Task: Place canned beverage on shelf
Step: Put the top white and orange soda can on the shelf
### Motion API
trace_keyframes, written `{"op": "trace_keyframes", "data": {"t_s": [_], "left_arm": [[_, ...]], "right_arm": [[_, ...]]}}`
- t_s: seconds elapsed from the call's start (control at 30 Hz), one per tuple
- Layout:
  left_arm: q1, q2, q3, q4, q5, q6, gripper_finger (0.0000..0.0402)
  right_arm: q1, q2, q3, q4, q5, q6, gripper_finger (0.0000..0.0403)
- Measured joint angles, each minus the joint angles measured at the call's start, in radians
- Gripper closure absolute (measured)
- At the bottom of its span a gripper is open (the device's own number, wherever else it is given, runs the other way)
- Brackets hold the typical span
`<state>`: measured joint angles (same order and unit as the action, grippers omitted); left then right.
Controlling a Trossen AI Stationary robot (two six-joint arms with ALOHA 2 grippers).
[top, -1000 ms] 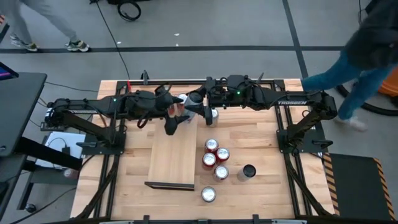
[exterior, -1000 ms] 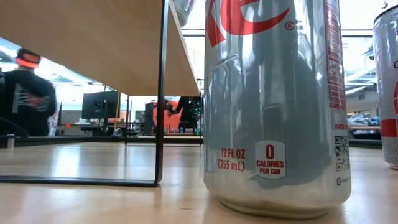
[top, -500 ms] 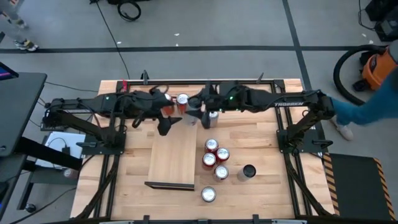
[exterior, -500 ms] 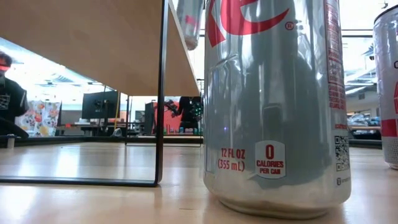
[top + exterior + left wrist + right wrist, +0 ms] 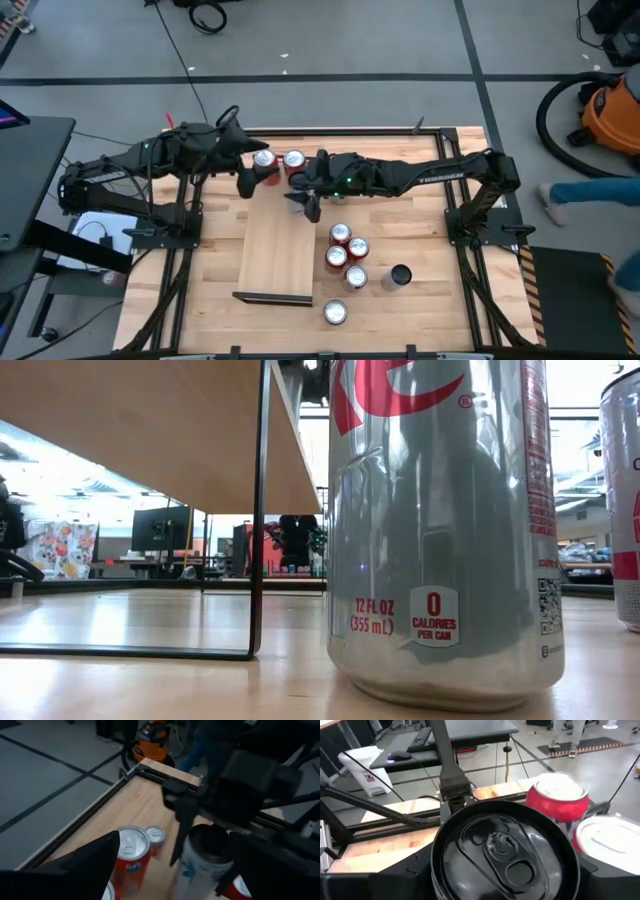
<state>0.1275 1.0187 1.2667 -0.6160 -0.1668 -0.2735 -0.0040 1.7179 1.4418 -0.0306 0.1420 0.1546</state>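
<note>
- Pinching a dark-topped can (image 5: 504, 851), the right gripper (image 5: 305, 199) hangs over the shelf (image 5: 282, 262), beside two red-sided cans (image 5: 279, 160)
- Releasing off-square risks toppling it into those neighbours
- Left gripper (image 5: 248, 180), spread empty, waits opposite

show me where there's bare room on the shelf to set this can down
The shelf is bare from its middle to the near lip. Its far end is crowded: two red cans stand there, with the right gripper holding a dark-topped can beside them. Off its right edge, a cluster of cans fills the table.
</note>
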Motion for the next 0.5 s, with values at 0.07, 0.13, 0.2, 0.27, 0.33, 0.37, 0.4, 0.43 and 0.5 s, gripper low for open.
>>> {"op": "trace_keyframes", "data": {"t_s": [0.07,0.13,0.2,0.27,0.33,0.37,0.4,0.43,0.5], "left_arm": [[-0.001,0.001,0.000,-0.001,0.010,-0.004,0.0018],[-0.007,0.003,0.000,0.009,0.015,-0.023,0.0018],[-0.015,0.015,0.000,0.038,0.011,-0.041,0.0018],[-0.025,0.026,-0.001,0.054,-0.001,-0.047,0.0018],[-0.043,0.049,0.000,0.082,-0.028,-0.044,0.0018],[-0.051,0.059,0.002,0.094,-0.043,-0.040,0.0018],[-0.059,0.070,0.001,0.085,-0.059,-0.035,0.0018],[-0.065,0.082,-0.001,0.082,-0.075,-0.032,0.0018],[-0.078,0.104,-0.001,0.106,-0.108,-0.033,0.0018]], "right_arm": [[0.001,0.012,0.000,-0.012,0.017,0.000,0.0130],[0.001,0.016,0.000,-0.001,0.025,-0.001,0.0130],[0.001,0.017,0.000,0.000,0.030,-0.008,0.0130],[0.001,0.024,0.001,0.007,0.030,-0.029,0.0130],[0.002,0.028,0.002,0.005,0.029,-0.053,0.0130],[0.002,0.029,0.002,0.008,0.029,-0.061,0.0130],[0.002,0.031,0.002,0.009,0.027,-0.067,0.0130],[0.002,0.031,0.002,0.007,0.026,-0.072,0.0130],[0.002,0.031,0.002,0.004,0.028,-0.087,0.0128]]}}
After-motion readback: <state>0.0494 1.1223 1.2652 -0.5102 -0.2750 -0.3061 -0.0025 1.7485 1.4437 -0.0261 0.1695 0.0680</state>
